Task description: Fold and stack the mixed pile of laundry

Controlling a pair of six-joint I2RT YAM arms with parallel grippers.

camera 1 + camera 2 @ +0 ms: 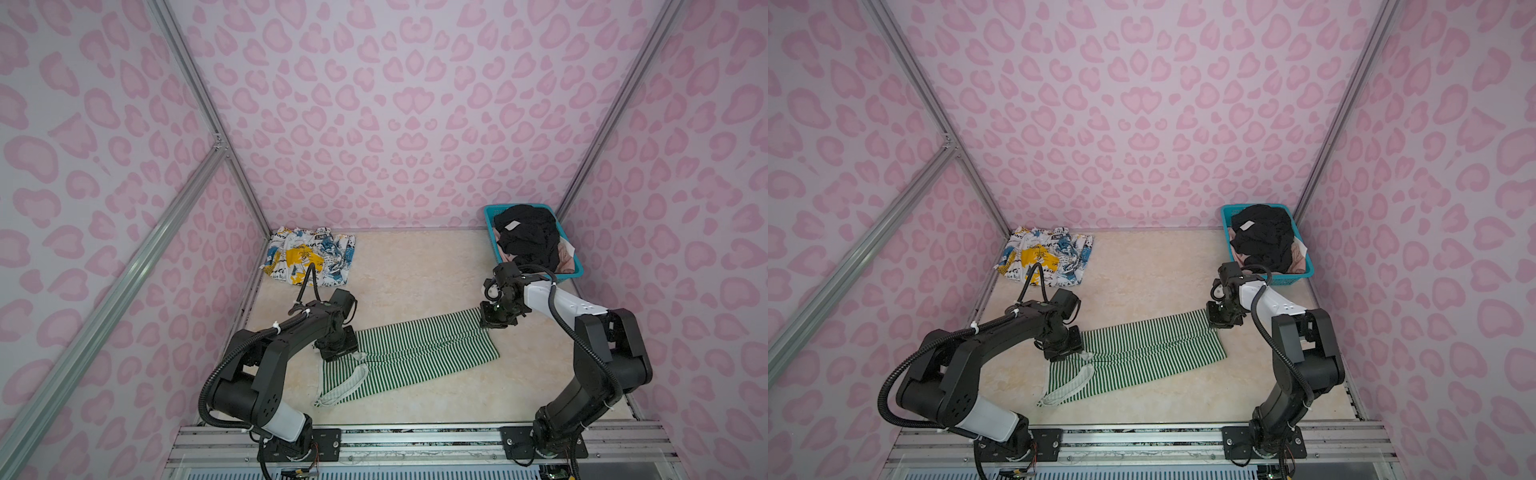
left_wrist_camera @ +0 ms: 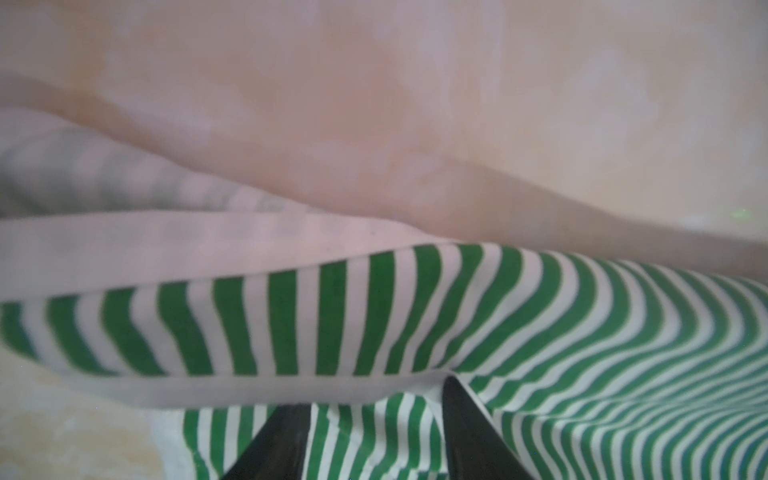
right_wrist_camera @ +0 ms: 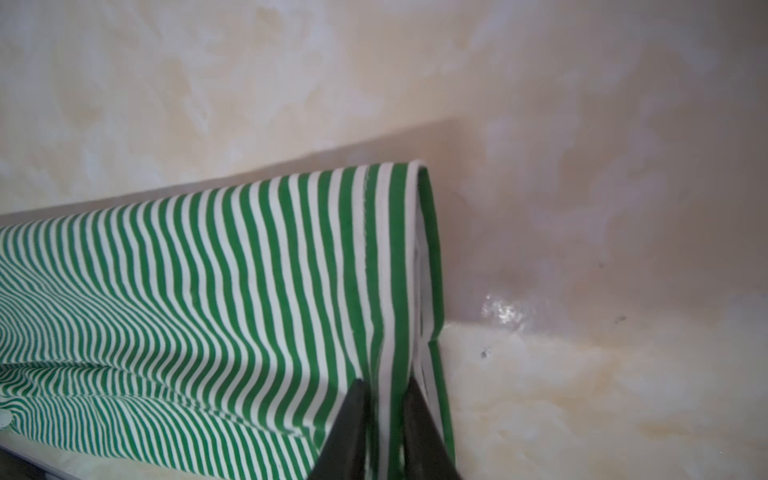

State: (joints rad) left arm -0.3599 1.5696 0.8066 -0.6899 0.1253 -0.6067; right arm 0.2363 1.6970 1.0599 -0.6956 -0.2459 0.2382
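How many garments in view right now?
4: printed white one back left on the table; striped top mid-table; black one in the teal basket; pale pink one under it. More may hide beneath.

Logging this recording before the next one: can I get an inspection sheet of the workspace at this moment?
surface: beige marbled table; no spills seen.
job's things: green-and-white striped top spread mid-table, far edge lifted; printed garment at the far left corner; black garment over pale pink garment in the teal basket, far right.
clutter: nothing seen.
grippers: right gripper shut on the top's corner; left gripper jaws astride its other end, grip unclear.
cables: black hose along each arm; no snag seen.
surroundings: pink spotted walls, aluminium frame.
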